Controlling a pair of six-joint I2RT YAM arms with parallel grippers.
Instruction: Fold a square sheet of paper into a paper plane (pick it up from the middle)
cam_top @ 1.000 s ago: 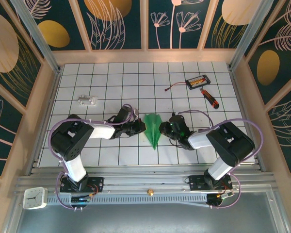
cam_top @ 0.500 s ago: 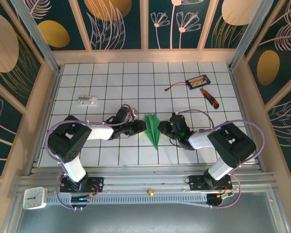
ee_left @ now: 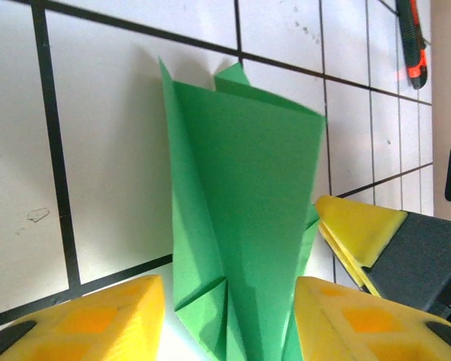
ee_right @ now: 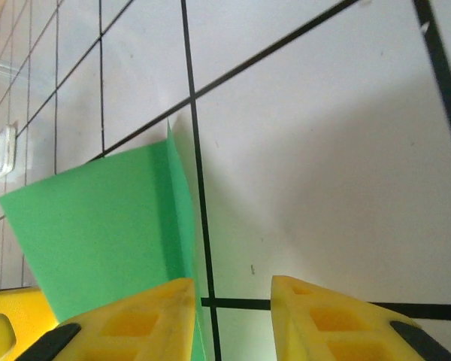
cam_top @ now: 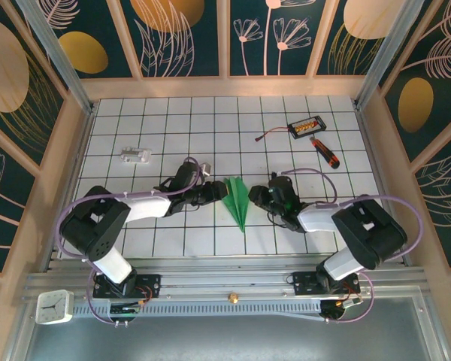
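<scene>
The paper plane (cam_top: 237,200), a narrow bright-green dart with its point toward the near edge, lies on the tiled table between both grippers. My left gripper (cam_top: 218,194) sits at its left side, low over the table. In the left wrist view the folded green plane (ee_left: 244,203) runs up between the yellow fingers (ee_left: 98,320), which stand wide apart around it; the left gripper (ee_left: 227,323) is open. My right gripper (cam_top: 257,198) is at the plane's right side. In the right wrist view the right gripper (ee_right: 233,320) is open over bare tile, the plane's (ee_right: 98,226) edge beside its left finger.
A black box with orange parts (cam_top: 307,125) and a black-and-orange utility knife (cam_top: 325,152) lie at the back right. A small white part (cam_top: 135,156) lies at the back left. Wooden walls ring the table (cam_top: 165,113). The other gripper's yellow finger (ee_left: 358,235) is close by.
Both arms have risen a little, their elbows swinging outward. The grippers stay at the plane's two sides, and the plane has hardly moved.
</scene>
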